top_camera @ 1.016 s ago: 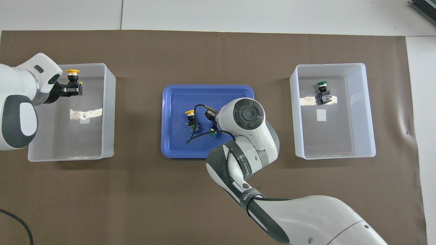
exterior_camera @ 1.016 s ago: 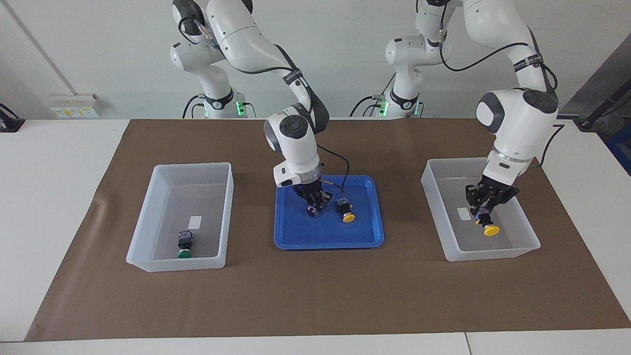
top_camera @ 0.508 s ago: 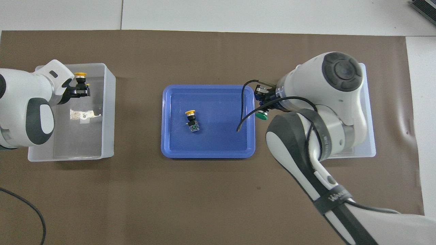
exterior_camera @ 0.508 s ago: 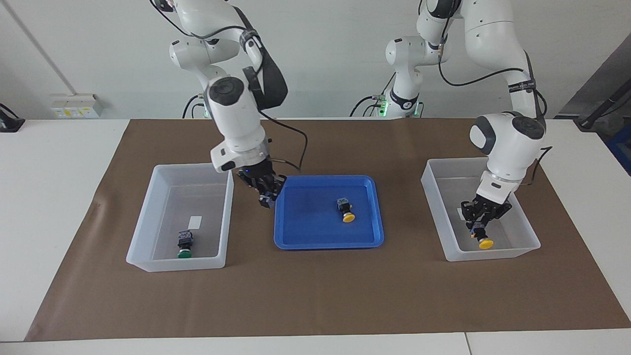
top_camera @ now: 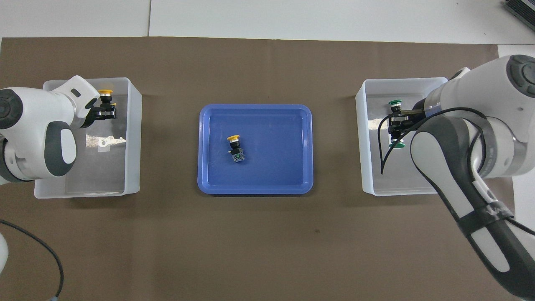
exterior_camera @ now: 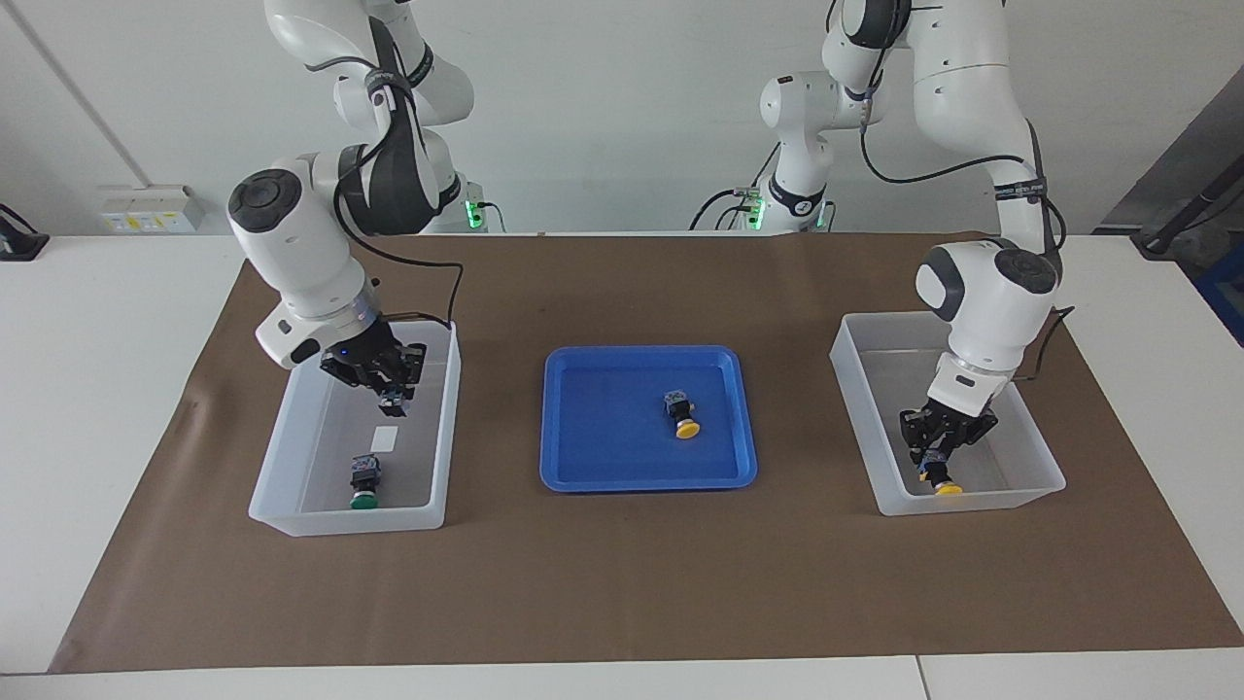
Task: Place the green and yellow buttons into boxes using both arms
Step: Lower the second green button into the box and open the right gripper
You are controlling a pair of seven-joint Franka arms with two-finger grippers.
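My right gripper (exterior_camera: 389, 387) (top_camera: 395, 127) hangs above the box (exterior_camera: 449, 428) (top_camera: 368, 167) at the right arm's end, shut on a green button (top_camera: 397, 145). Another green button (exterior_camera: 364, 481) (top_camera: 394, 102) lies on that box's floor, farther from the robots. My left gripper (exterior_camera: 935, 455) (top_camera: 105, 112) is low in the other box (exterior_camera: 855, 389) (top_camera: 133, 146), shut on a yellow button (exterior_camera: 943, 484) (top_camera: 104, 92) whose cap is close to the floor. A second yellow button (exterior_camera: 683, 416) (top_camera: 235, 147) lies in the blue tray (exterior_camera: 583, 476) (top_camera: 292, 184).
The blue tray sits mid-table between the two boxes, all on a brown mat (exterior_camera: 622, 583). A black cable (top_camera: 382, 161) dangles from the right wrist over its box. Each box has a small white label (exterior_camera: 385, 437) on its floor.
The right arm lifted the green button out of the blue tray and swung it over to its box. The left gripper lowered the yellow button deeper into its box.
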